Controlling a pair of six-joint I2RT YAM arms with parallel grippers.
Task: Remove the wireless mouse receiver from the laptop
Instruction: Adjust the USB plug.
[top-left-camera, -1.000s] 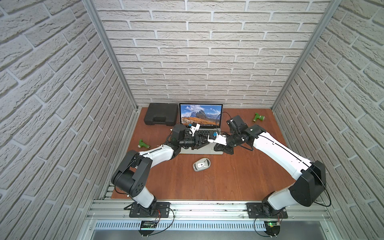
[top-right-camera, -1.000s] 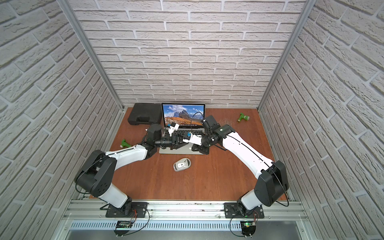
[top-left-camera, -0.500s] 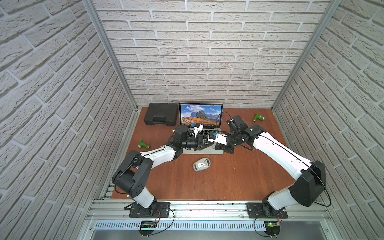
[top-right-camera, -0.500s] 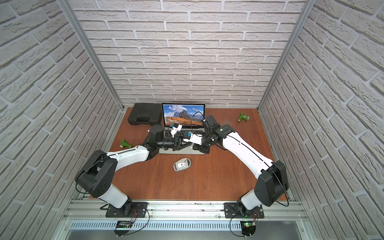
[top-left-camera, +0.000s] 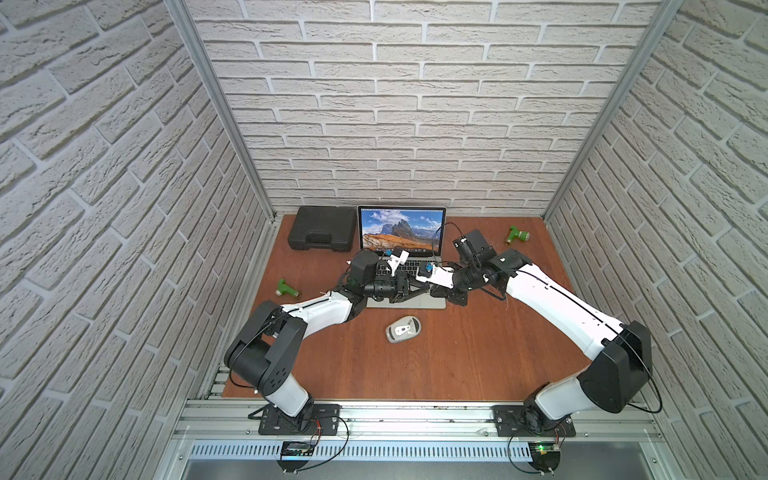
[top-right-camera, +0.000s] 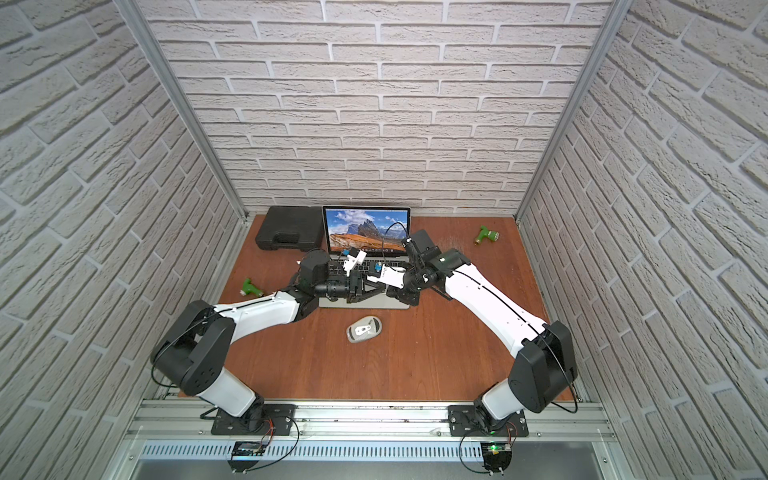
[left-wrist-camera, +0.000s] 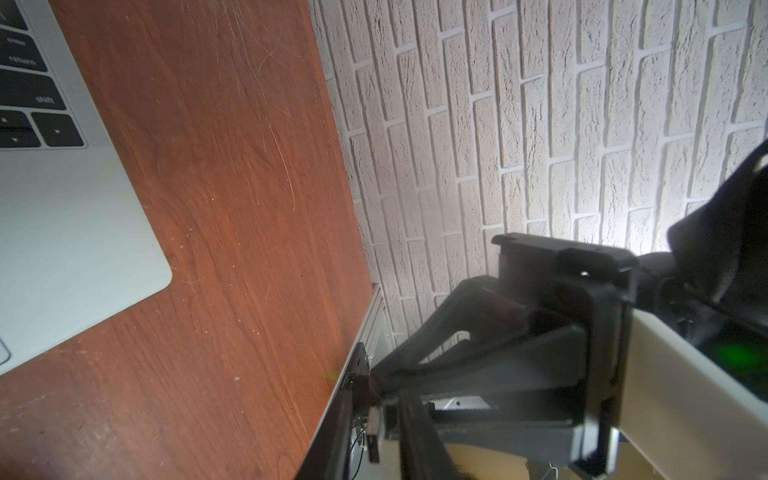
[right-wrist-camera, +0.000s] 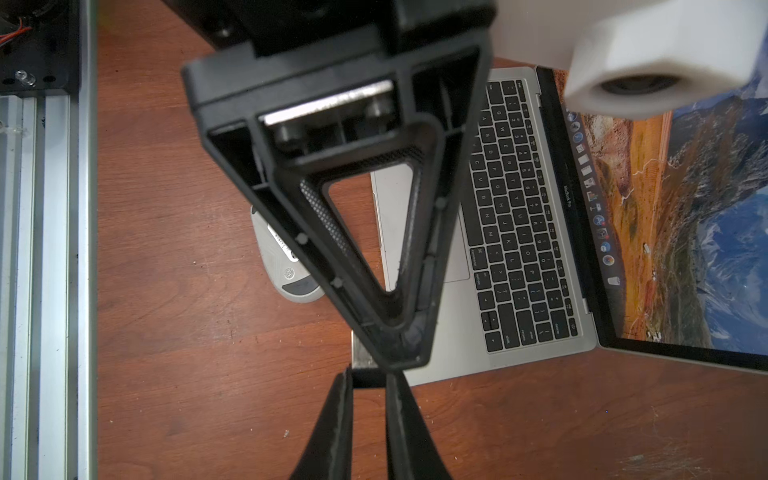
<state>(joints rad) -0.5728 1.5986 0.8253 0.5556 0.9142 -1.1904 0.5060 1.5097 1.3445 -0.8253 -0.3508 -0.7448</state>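
Your left arm (top-left-camera: 316, 311) comes in low from the near side of the laptop (top-left-camera: 401, 228). Its forearm is almost flat over the table (top-left-camera: 457, 353). The wrist is rolled, so the left gripper (left-wrist-camera: 374, 411) lies on its side across the laptop's trackpad, aimed at the laptop's front right corner.

Your right arm (top-left-camera: 552, 299) reaches in long from the laptop's right, elbow raised and forearm slanting down toward that same corner. The right gripper (right-wrist-camera: 369, 377) points back at the left one, and the two meet tip to tip just off the laptop's front right corner.

The right gripper is clamped: you've got the receiver (right-wrist-camera: 363, 351) pinched by its black cap. Its silver plug sticks out bare, unplugged and just beside the laptop's front edge.

The left gripper's jaws straddle that plug. In the left wrist view a thin gap shows on either side, so they stand apart with nothing gripped. In the right wrist view the left gripper is edge-on and its gap is hidden.

The mouse (top-left-camera: 403, 329) sits on the table just in front of the laptop, and the print on its label is too small to read.

Below the laptop's screen you can read "MacBook Pro". On the keys along the laptop's right side, the left wrist view gives you "enter", "return" and "shift".
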